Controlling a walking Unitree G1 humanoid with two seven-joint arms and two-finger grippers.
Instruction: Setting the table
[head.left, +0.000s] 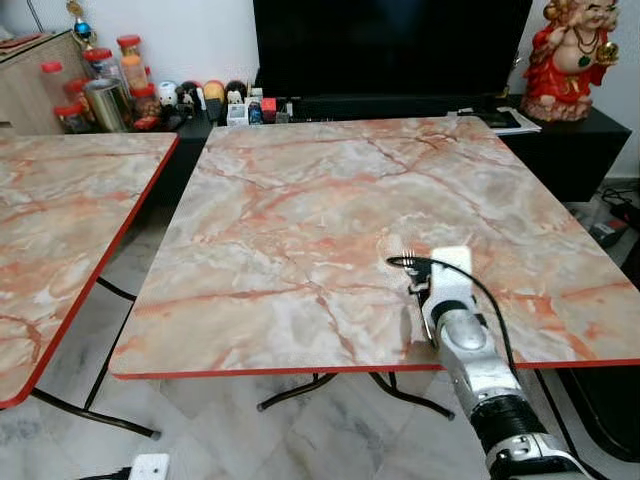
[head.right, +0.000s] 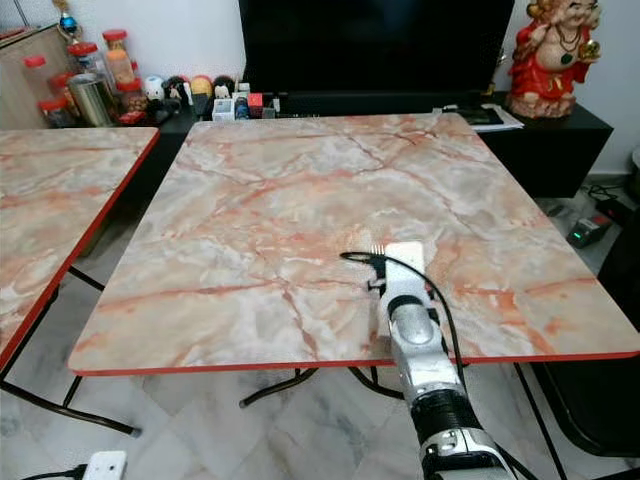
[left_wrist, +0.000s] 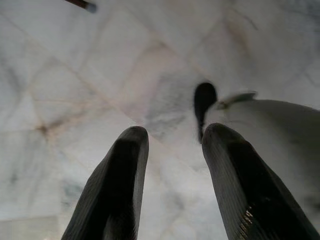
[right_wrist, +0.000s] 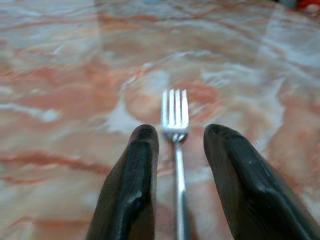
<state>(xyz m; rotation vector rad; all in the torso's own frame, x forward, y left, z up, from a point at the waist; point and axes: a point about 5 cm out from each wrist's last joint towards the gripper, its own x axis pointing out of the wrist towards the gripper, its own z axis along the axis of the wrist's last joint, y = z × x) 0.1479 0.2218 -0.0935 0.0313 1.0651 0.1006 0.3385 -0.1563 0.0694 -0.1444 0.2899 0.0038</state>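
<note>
marble table (head.left: 300, 230) | fork (right_wrist: 175, 125) lying flat | right tool (right_wrist: 177, 150) released, fingers straddling fork

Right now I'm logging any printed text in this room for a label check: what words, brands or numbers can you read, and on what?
No text is readable.
Red-lidded jars on the sideboard: labels too small and blurred.
Small items in front of the TV: any print is too small to read.
Papers on the TV stand: illegible.
Fork between the right tool's fingers, and marble table: no markings visible.
</note>
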